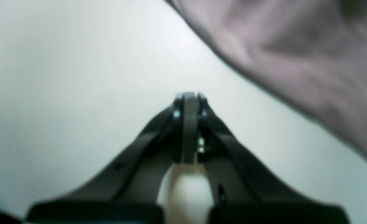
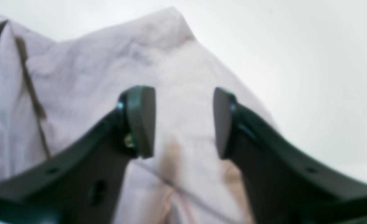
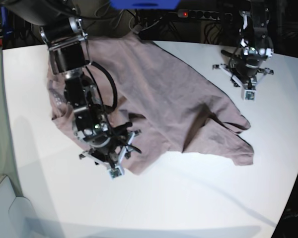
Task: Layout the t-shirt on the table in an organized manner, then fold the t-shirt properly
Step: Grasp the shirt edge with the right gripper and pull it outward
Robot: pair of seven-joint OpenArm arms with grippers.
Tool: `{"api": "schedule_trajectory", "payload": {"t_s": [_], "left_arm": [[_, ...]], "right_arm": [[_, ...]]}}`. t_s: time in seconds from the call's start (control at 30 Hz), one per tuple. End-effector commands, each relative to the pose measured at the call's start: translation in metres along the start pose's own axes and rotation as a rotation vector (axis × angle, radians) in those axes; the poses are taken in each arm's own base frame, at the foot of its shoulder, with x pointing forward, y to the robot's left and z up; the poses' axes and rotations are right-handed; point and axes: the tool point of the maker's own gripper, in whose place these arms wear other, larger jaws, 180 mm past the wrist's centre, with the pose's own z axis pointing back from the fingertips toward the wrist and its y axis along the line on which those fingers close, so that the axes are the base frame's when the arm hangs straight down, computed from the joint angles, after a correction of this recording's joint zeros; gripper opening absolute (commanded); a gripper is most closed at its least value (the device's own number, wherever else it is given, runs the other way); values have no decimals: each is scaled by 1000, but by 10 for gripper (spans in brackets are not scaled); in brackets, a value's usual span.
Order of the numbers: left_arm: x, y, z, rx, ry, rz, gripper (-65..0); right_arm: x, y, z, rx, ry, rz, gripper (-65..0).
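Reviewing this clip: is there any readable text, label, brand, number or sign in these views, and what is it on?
None can be read.
t-shirt: no print or label legible in any view; both wrist views are blurred.
table: plain white, no markings.
Background gear behind the table: too small and dark to read anything.

Robotics lab, power strip (image 3: 201,14), cables (image 3: 154,22) behind

left gripper (image 1: 189,96): jaws pressed together, nothing held, kept low near the table's (image 3: 188,198) far right edge | right gripper (image 2: 185,121): jaws parted, nothing between them, pointed down over the table's left-centre, arm reached in from the far left corner
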Motion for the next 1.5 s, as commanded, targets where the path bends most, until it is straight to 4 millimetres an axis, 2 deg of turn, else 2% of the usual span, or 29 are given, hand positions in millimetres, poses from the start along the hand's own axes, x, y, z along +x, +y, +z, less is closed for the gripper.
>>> {"api": "schedule_trajectory", "payload": {"t_s": [0.0,0.1,0.2,0.27,0.4,0.53,0.67,0.83,1.03,1.17,1.23,1.33,1.43,1.47], "left_arm": [[21,7,12,24,-80,-4,-649],[54,15,38,54,-185,-10,-649],[73,16,44,61,-237,-14,-649],[88,18,37,65,-262,-4,-649],[93,23,2,59,-221,40,-649],[87,24,-26,48,-162,82,-649],[72,24,-41,44,-105,100,-649],[55,25,-49,42,-60,106,-649],[31,25,-46,46,-18,102,-649],[21,26,-47,48,6,104,-649],[8,26,-49,46,36,108,-649],[-2,25,-52,44,63,113,-649],[-9,25,-50,43,77,112,-649],[-16,24,-49,43,89,111,-649]], "right_arm": [[24,-6,2,-14,-66,3,-437],[26,-6,2,-13,-71,2,-535],[30,2,2,0,-81,-7,-628],[28,3,1,2,-73,-11,-650],[23,7,-2,10,-60,-11,-650],[20,5,-6,8,-44,-17,-650],[21,1,-19,8,-11,-19,-650],[14,-9,-42,4,43,-24,-650],[-11,-21,-61,-6,116,-36,-650],[-34,-54,-61,-57,171,-95,-650],[-50,-85,-55,-107,195,-140,-650],[-60,-124,-47,-169,214,-194,-650],[-72,-176,-30,-254,226,-231,-650],[-75,-187,-26,-274,227,-241,-650]]}}
